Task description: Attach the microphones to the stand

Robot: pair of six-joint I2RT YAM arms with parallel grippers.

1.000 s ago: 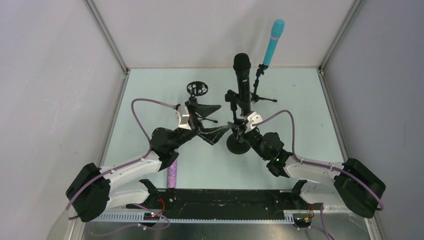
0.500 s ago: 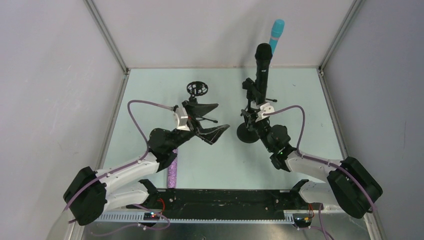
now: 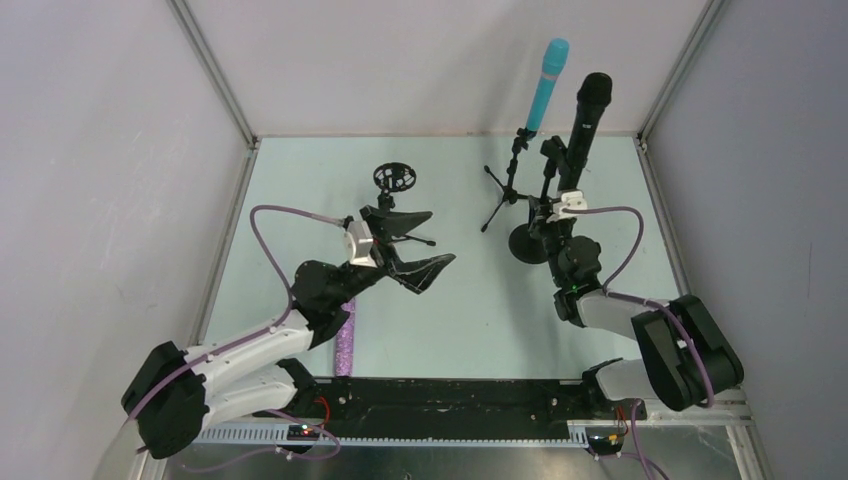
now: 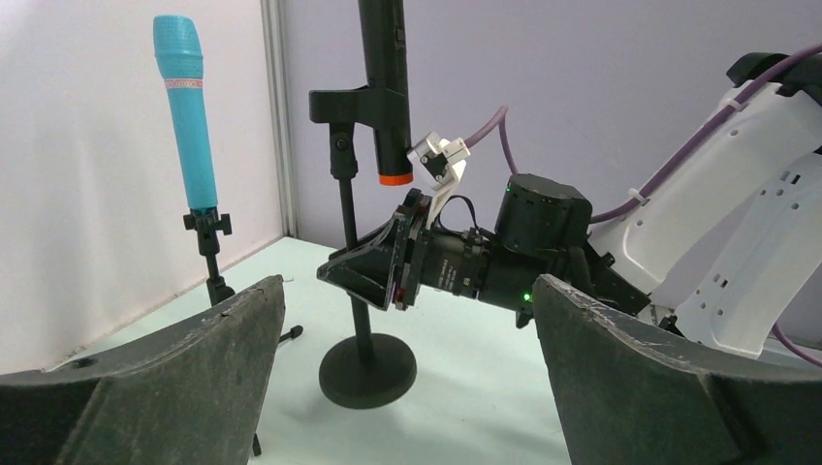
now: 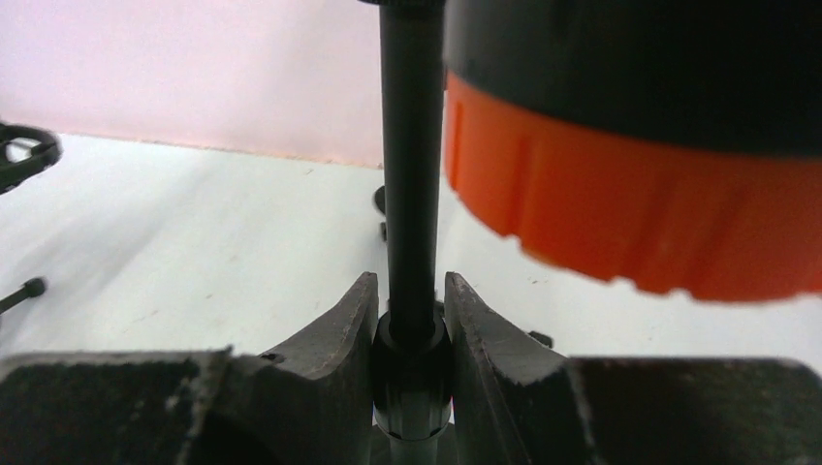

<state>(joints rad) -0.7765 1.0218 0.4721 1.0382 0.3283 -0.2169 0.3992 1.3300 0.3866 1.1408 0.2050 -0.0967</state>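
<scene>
done: cyan microphone, black microphone mounted
pending: purple microphone, on tabletop
right tool: pinching stand pole
left tool: spread

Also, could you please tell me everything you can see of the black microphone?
The black microphone is a slim matte stick, plastic by its look, with a rounded head on top and an orange ring at its bottom end. It stands nearly upright, head up, held in the clip of a black round-based stand at the far right of the table, beside the blue microphone. The right gripper clamps the stand's pole below it, not the microphone itself.
</scene>
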